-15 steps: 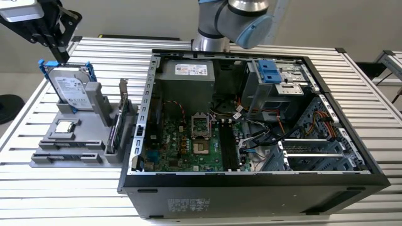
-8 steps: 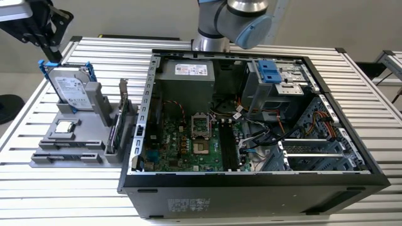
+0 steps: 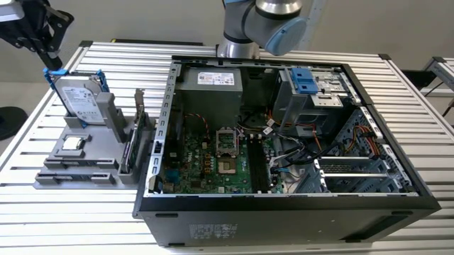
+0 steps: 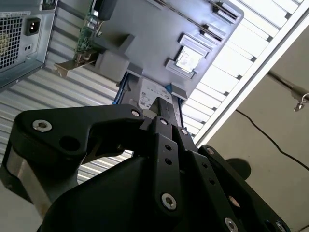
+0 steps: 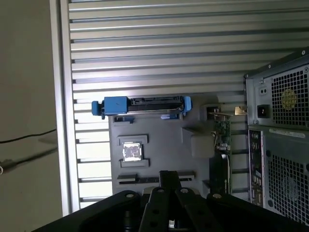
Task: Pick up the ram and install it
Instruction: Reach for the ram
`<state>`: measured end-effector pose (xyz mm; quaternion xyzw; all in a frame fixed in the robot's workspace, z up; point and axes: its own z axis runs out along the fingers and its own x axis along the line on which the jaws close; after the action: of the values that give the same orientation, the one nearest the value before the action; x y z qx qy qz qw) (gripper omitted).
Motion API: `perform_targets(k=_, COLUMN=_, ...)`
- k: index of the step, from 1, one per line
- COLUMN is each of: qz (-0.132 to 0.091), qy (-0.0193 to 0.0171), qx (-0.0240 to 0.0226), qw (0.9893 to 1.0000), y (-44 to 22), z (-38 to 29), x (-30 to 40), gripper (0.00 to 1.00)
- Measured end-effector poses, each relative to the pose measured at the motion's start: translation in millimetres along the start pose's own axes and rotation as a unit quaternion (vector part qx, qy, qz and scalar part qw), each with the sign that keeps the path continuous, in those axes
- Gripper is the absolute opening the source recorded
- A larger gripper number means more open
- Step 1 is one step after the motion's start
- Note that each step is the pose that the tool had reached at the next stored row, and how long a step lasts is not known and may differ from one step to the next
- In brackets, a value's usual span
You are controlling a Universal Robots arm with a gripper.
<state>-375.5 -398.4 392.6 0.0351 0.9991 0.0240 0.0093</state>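
Observation:
The ram (image 3: 129, 151) is a thin green stick standing on edge in a slot of the grey holder (image 3: 85, 172), on the far side of the processor chip from the hard drive. In the first wrist view it is a dark strip (image 5: 218, 174) below the processor chip. My gripper (image 3: 51, 57) hangs at the exterior view's upper left, above the hard drive (image 3: 80, 103) and well away from the ram. Its fingers (image 4: 162, 108) are shut together with nothing between them. The green motherboard (image 3: 212, 164) lies inside the case.
The holder also carries the silver hard drive with blue rails (image 5: 145, 104), a processor chip (image 5: 131, 151) and the expansion card with its metal bracket (image 3: 140, 109). The slatted metal table (image 3: 71, 223) ends close to the holder; beyond its edge is floor with a cable (image 4: 270, 140).

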Motion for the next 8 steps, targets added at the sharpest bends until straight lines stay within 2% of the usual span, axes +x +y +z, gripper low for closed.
perform_targets(k=3, qz=0.0, qy=0.0, qx=0.0, qw=1.0, y=-0.2, z=-0.1, x=3.1, gripper=0.0)
perform_targets(k=8, qz=0.0, qy=0.0, qx=0.0, qw=1.0, y=-0.2, z=0.0, x=3.4, gripper=0.0)
